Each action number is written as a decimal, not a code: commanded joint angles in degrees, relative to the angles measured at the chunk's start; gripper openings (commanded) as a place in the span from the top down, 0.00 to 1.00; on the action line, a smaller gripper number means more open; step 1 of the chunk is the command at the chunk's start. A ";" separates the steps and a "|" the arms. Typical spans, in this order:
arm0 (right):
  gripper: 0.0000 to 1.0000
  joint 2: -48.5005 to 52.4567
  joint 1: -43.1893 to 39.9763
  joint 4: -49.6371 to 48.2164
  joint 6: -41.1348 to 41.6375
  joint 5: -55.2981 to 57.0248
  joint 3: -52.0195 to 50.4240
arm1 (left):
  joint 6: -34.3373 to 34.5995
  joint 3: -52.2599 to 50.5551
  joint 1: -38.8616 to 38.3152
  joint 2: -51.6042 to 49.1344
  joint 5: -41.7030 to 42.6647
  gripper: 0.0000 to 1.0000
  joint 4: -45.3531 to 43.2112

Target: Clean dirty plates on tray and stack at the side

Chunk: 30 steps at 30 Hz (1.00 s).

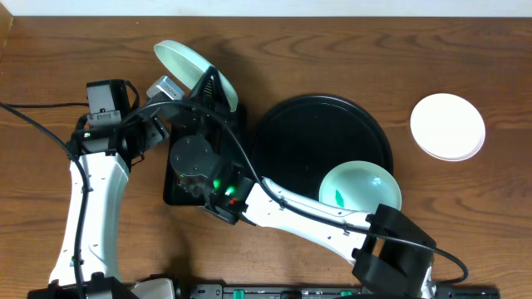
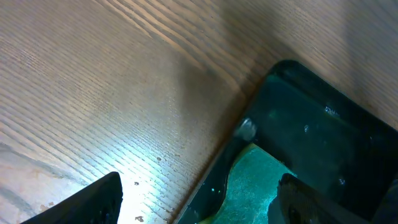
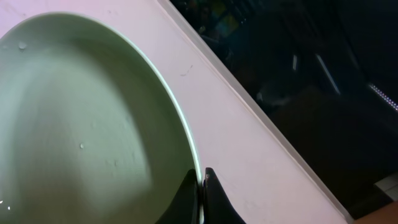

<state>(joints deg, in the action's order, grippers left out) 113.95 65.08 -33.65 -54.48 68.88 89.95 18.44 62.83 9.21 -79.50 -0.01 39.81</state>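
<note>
My right gripper (image 3: 202,180) is shut on the rim of a pale mint green plate (image 3: 93,124), which it holds tilted up at the back left (image 1: 193,66). Water drops cling to the plate's face. A second mint plate (image 1: 360,189) with a small green smear lies at the front right of the round black tray (image 1: 287,133). The white plate (image 1: 447,126) rests on the table to the right of the tray. My left gripper (image 2: 196,202) stands open over the edge of the small rectangular tray, with the green sponge (image 2: 255,180) in the tray well below its fingers.
The small rectangular black tray (image 1: 172,187) lies left of the round tray, mostly covered by my right arm's wrist (image 1: 193,162). My right arm (image 1: 316,220) reaches across the front of the round tray. Bare wood (image 2: 93,93) lies left of the rectangular tray.
</note>
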 commanded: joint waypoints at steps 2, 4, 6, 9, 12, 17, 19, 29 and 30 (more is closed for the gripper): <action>0.99 -0.48 0.61 -0.15 0.00 0.31 1.03 | 0.31 0.87 0.09 0.11 -0.68 0.20 0.04; 0.99 -0.48 0.61 -0.15 0.00 0.31 1.01 | 0.31 0.87 0.09 0.11 -0.68 0.20 0.02; 0.99 -0.48 0.61 -0.15 0.00 0.33 1.03 | 0.28 0.87 0.09 0.11 -0.68 0.20 0.02; 0.99 -0.48 0.61 0.04 0.02 0.33 1.01 | 0.31 0.90 0.11 0.11 -0.68 0.20 0.02; 0.99 -0.48 0.61 0.68 0.96 0.42 1.01 | 0.28 0.87 0.09 0.11 -0.68 0.20 0.02; 0.99 -0.46 0.59 2.25 2.19 2.38 1.01 | 0.31 0.87 0.09 0.11 -0.68 0.20 0.02; 0.99 -0.46 0.59 3.06 2.19 2.89 1.01 | 0.28 0.87 0.09 0.11 -0.68 0.20 0.02; 0.99 -0.46 0.59 8.09 7.91 6.14 1.01 | 0.31 0.87 0.09 0.11 -0.68 0.20 0.02; 0.99 -0.46 0.59 9.46 9.16 6.12 1.01 | 0.28 0.90 0.09 0.11 -0.68 0.20 0.02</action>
<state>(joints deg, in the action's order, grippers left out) 113.95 65.12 -26.63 -50.87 73.36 89.95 18.44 62.83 9.21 -79.50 -0.01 39.81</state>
